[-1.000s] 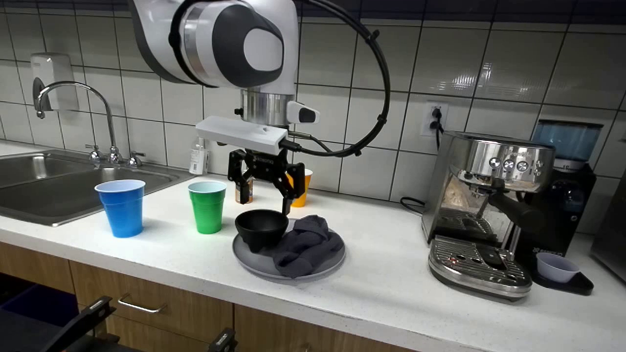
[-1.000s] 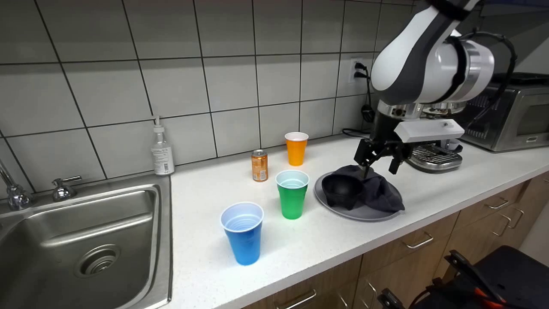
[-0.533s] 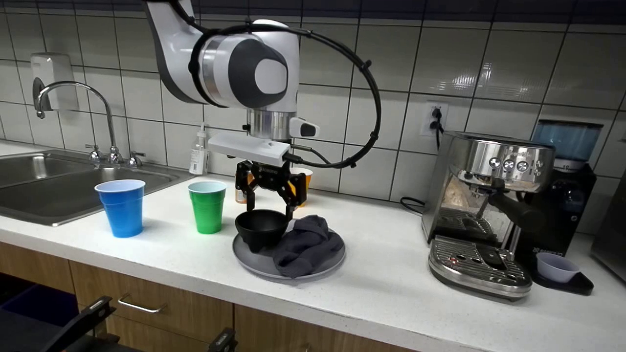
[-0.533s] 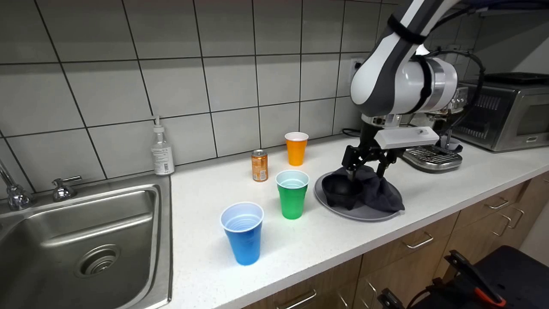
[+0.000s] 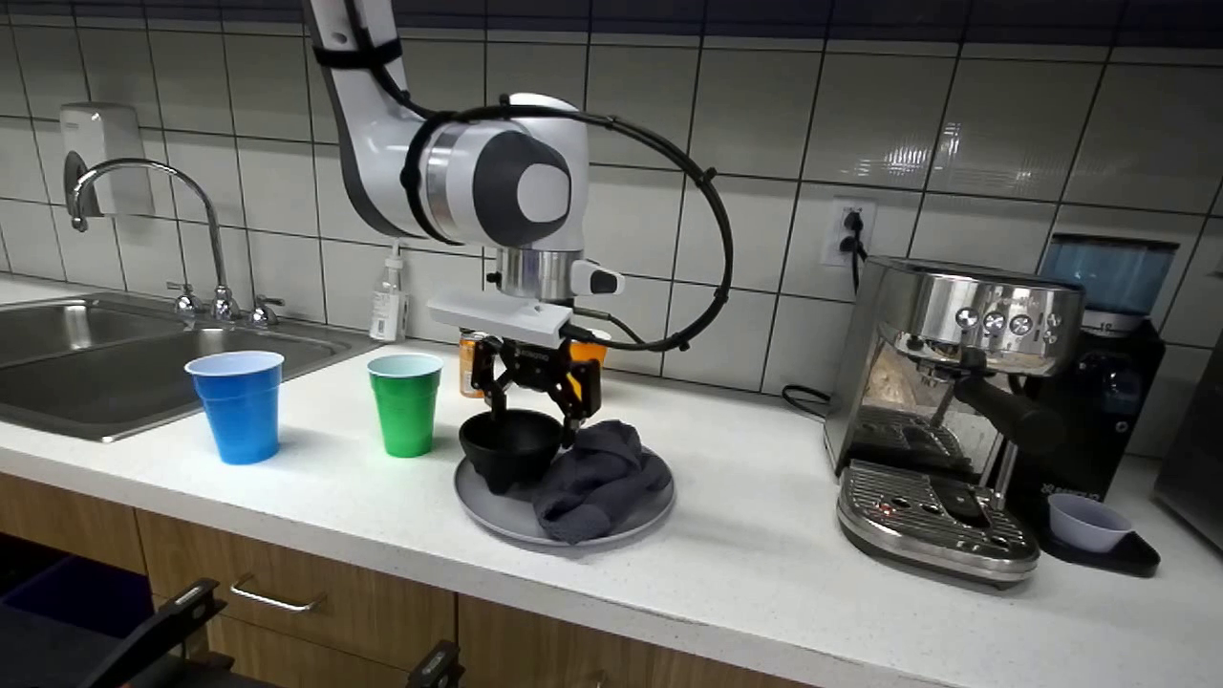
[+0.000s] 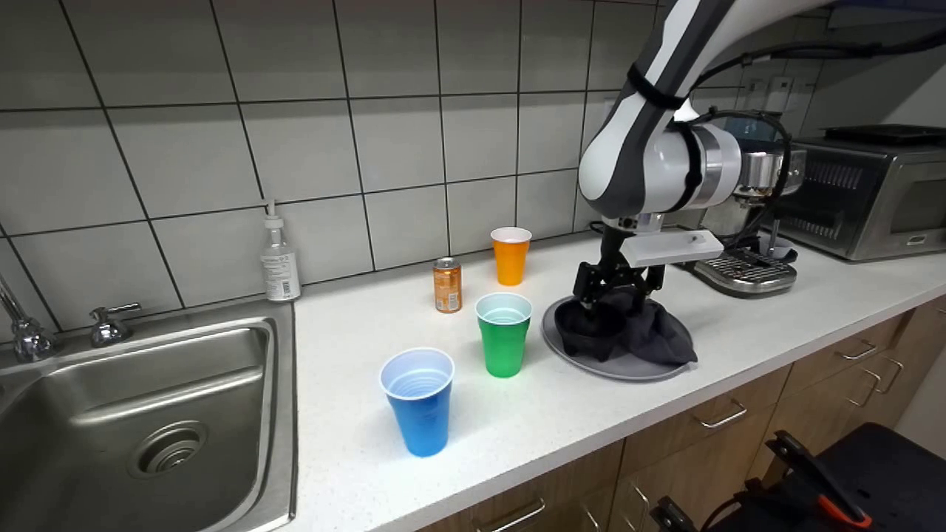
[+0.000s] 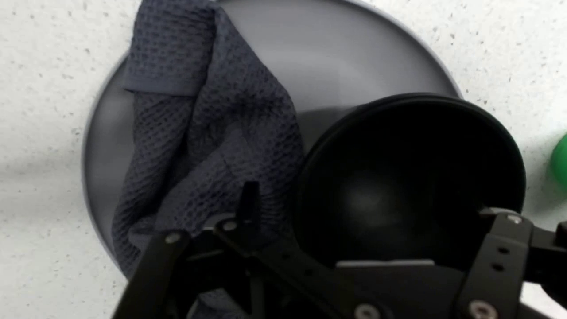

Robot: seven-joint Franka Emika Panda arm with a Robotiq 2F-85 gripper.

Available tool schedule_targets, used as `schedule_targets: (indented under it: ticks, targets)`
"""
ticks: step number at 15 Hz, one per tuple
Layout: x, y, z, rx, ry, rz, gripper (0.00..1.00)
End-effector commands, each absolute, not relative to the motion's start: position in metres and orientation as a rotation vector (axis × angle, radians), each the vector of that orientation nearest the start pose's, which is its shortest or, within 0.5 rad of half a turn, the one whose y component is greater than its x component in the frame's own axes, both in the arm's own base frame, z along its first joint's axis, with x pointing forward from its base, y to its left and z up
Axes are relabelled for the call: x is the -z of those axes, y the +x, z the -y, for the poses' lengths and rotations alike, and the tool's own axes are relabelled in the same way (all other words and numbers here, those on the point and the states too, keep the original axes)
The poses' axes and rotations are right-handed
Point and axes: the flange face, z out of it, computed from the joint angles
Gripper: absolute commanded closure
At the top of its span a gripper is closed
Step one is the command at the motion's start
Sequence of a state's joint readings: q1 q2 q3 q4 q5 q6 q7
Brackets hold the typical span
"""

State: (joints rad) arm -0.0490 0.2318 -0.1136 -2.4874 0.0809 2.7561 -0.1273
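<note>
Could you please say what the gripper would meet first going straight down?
Probably the towel, under one side of the gripper; its other side points into the bowl, though depth is unclear.

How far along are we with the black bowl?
Done so far: the gripper is low at the black bowl, jaws open, one side at its opening, the other just outside its rim by the dark cloth.
In hand: lining up, it seems; nothing is gripped, and I can't tell whether it touches anything.
Left, if the bowl is to move: probably closing and lifting, since it sits on the gray plate.
</note>
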Motion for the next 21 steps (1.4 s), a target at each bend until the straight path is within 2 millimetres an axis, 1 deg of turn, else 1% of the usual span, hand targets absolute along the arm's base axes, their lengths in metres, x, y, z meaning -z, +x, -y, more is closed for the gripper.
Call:
schedule_targets:
  ticks: [1, 8, 9, 10, 14, 15, 18, 19, 20, 21]
  targets:
    - [-0.195, 0.486, 0.084, 0.051, -3.124, -0.206, 0.00]
    - [-0.188, 0.495, 0.081, 0.044, -3.126, -0.194, 0.00]
    - [-0.188, 0.495, 0.081, 0.043, -3.124, -0.192, 0.09]
    - [-0.188, 0.496, 0.080, 0.043, -3.123, -0.190, 0.26]
    - [-0.188, 0.497, 0.078, 0.040, -3.122, -0.184, 0.58]
    - [-0.188, 0.496, 0.079, 0.041, -3.123, -0.186, 0.65]
    - [-0.190, 0.495, 0.081, 0.044, -3.123, -0.193, 0.89]
    - [-0.191, 0.494, 0.082, 0.045, -3.123, -0.197, 0.95]
    - [-0.191, 0.493, 0.083, 0.047, -3.123, -0.201, 1.00]
    - [-0.192, 0.492, 0.085, 0.049, -3.123, -0.205, 1.00]
